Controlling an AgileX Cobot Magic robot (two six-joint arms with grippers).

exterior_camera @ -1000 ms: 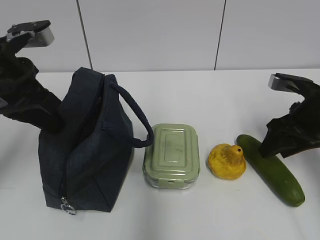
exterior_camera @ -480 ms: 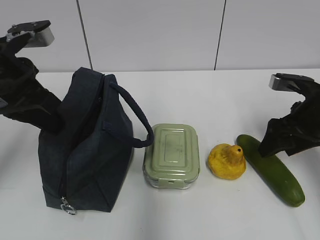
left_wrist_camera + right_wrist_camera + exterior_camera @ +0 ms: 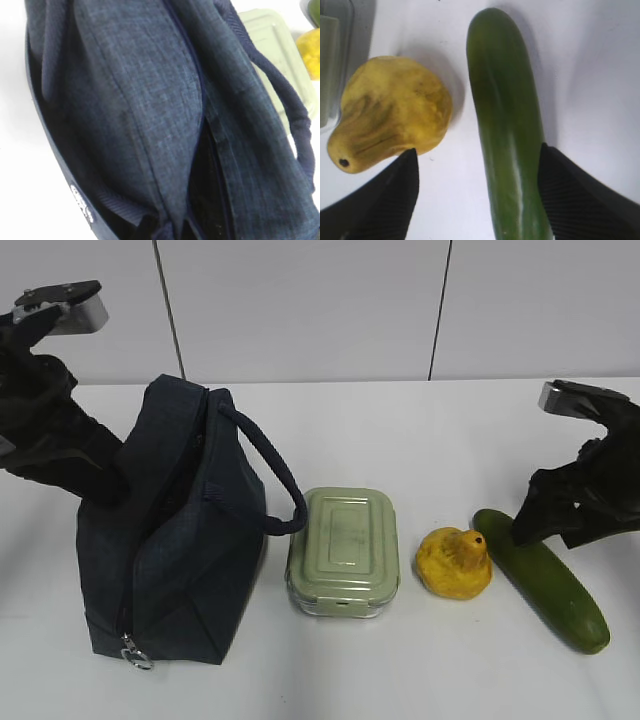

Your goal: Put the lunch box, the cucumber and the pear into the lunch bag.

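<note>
The navy lunch bag (image 3: 170, 570) stands at the left with its top slit partly open. My left gripper (image 3: 110, 485) is at its upper left rim and appears shut on the fabric; its fingers are hidden. In the left wrist view the bag (image 3: 150, 100) fills the frame. The sage-green lunch box (image 3: 343, 550) lies right of the bag, then the yellow pear (image 3: 455, 562), then the dark green cucumber (image 3: 560, 595). My right gripper (image 3: 477, 165) is open and low over the cucumber (image 3: 505, 125), one finger on each side of it, the left finger close to the pear (image 3: 395, 115).
The bag's rope handle (image 3: 280, 490) arches toward the lunch box. A white wall with panel seams rises behind the white table (image 3: 400, 430). The lunch box edge (image 3: 330, 60) shows at the left of the right wrist view.
My right gripper has barely moved over the cucumber's far end. The left arm, the bag and the other things have not moved.
</note>
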